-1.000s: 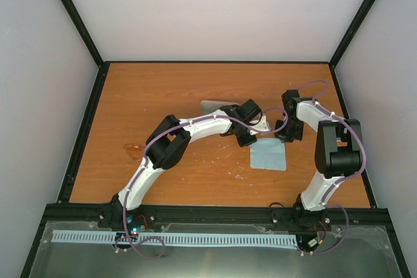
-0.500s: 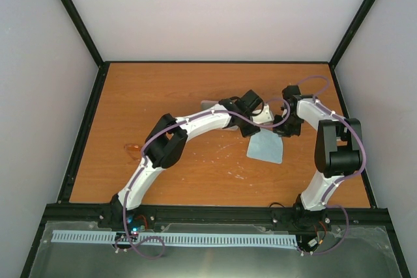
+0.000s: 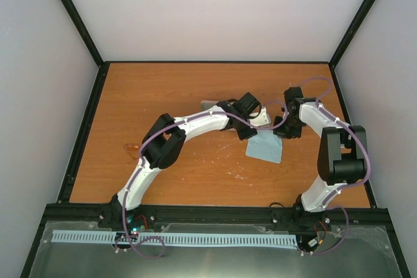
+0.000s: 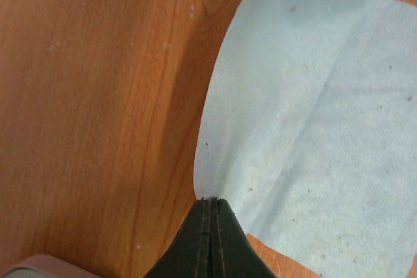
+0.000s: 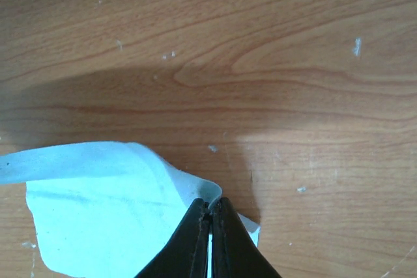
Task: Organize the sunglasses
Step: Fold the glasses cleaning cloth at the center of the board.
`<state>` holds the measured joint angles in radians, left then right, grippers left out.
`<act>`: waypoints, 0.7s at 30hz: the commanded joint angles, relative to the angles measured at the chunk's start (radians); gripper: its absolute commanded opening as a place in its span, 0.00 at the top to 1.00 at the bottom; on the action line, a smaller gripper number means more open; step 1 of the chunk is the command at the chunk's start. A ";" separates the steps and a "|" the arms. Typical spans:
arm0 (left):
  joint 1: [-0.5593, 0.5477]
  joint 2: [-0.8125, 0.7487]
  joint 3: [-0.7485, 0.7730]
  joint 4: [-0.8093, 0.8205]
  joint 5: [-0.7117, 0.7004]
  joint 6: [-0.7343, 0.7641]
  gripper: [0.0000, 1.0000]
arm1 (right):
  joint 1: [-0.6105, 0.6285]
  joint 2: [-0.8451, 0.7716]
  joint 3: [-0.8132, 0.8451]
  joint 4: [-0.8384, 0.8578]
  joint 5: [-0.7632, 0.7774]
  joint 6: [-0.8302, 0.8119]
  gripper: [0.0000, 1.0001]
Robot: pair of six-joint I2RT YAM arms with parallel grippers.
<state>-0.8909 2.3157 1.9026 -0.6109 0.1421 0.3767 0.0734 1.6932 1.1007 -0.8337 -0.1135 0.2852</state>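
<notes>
Speckled wood-grain worktop [image 3: 163, 89]. Soft, creased light blue cloth [image 3: 264, 148], edge pinched in left fingers [image 4: 212, 204], curled corner in right fingers [image 5: 210, 208], both pairs pressed together. Case [image 3: 208, 103] mostly behind left arm [image 3: 195, 125]. Amber sunglasses [image 3: 133, 150] far left, partly covered.

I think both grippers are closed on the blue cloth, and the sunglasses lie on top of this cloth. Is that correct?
Not fully. The sunglasses lie on the bare table near its left edge, apart from the cloth; the top view shows this. Both the left gripper and the right gripper are indeed closed on the cloth.
</notes>
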 commanded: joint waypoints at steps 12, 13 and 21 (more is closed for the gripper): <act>-0.004 -0.123 -0.110 0.044 0.026 -0.026 0.99 | -0.001 -0.094 -0.088 -0.006 -0.027 0.001 0.97; -0.007 -0.127 -0.119 0.045 0.028 -0.029 0.99 | -0.001 -0.101 -0.094 -0.008 -0.027 0.002 0.97; -0.051 -0.166 -0.206 0.065 0.040 -0.044 0.99 | -0.001 -0.134 -0.134 -0.010 -0.039 0.012 0.97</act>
<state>-0.9142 2.2005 1.7287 -0.5709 0.1627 0.3523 0.0734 1.5875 0.9882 -0.8383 -0.1432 0.2855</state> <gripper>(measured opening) 0.020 0.028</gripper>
